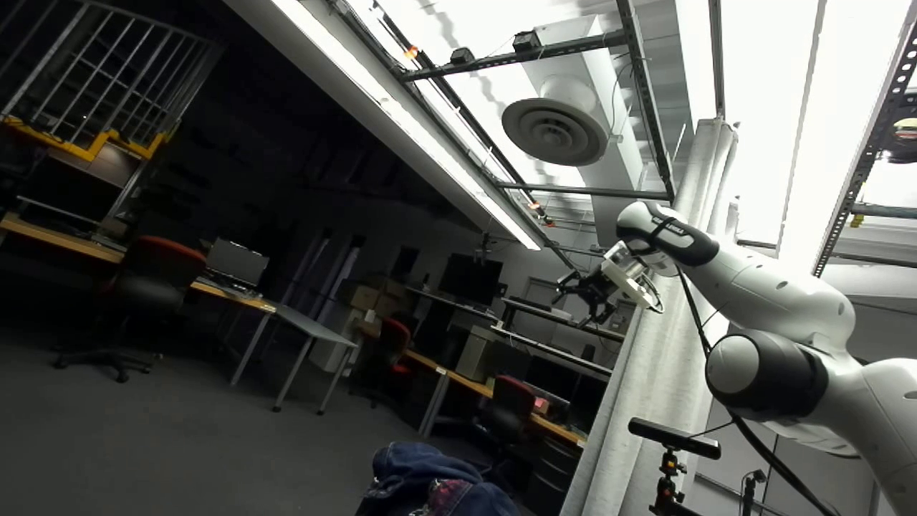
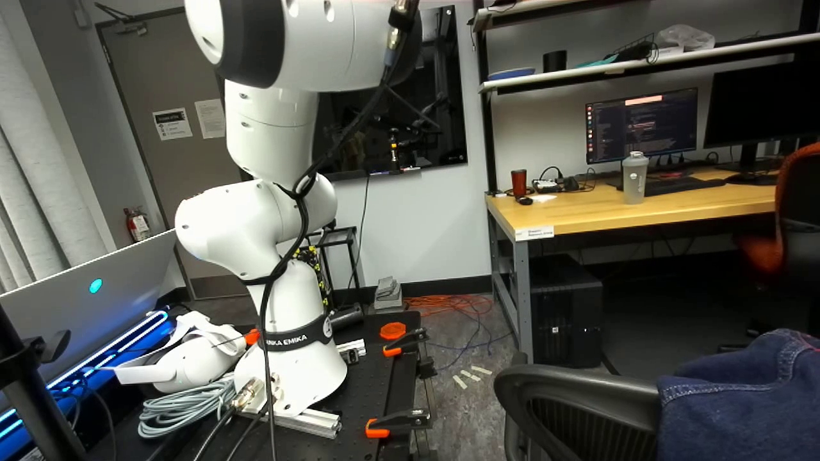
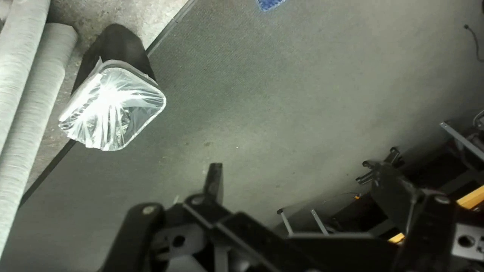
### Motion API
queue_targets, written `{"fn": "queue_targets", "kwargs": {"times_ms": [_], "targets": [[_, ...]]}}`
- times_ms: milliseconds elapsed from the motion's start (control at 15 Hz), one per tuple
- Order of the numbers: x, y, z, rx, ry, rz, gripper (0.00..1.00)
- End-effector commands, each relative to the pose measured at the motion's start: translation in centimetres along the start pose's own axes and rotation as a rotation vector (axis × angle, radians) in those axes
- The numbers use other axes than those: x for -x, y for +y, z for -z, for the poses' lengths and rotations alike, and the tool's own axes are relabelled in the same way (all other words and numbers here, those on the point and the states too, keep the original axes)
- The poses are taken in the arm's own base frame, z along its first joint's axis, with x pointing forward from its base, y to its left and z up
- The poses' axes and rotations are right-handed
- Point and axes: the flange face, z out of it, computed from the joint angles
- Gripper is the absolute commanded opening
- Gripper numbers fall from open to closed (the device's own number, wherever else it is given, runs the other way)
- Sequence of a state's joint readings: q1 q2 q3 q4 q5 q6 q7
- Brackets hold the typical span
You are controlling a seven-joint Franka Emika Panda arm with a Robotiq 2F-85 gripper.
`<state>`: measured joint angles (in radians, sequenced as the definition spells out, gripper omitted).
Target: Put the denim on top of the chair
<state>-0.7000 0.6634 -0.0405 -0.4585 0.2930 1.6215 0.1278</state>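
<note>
Grey floor [image 1: 200, 430] runs dimly to a desk [image 1: 309, 322] in an exterior view; the denim [image 1: 423, 473] bunches low, well apart from the gripper [image 1: 571, 308]. In an exterior view it seems draped over the chair [image 2: 580, 384]: probably soft, weighty, best pinched at a raised fold. Wrist view: fingers [image 3: 214, 177] spread wide, nothing between them.

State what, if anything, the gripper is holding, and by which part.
Nothing is held: the gripper is open and empty, and the denim lies apart from it.
</note>
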Motion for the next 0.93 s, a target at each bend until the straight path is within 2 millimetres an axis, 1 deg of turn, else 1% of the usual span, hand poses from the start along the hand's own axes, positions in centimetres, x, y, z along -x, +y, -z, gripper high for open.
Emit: {"fn": "queue_targets", "kwargs": {"times_ms": [0,200,400,533,867], "targets": [[0.6,-3.7,-3.1,-0.013,-0.023,0.154,1.0],[1.6,-6.5,-6.3,-0.028,-0.065,0.278,1.0],[2.6,-8.7,-8.9,-0.04,-0.114,0.373,1.0],[3.0,-9.7,-9.7,-0.049,-0.122,0.425,1.0],[3.5,-11.4,-9.9,-0.073,-0.118,0.532,1.0]]}}
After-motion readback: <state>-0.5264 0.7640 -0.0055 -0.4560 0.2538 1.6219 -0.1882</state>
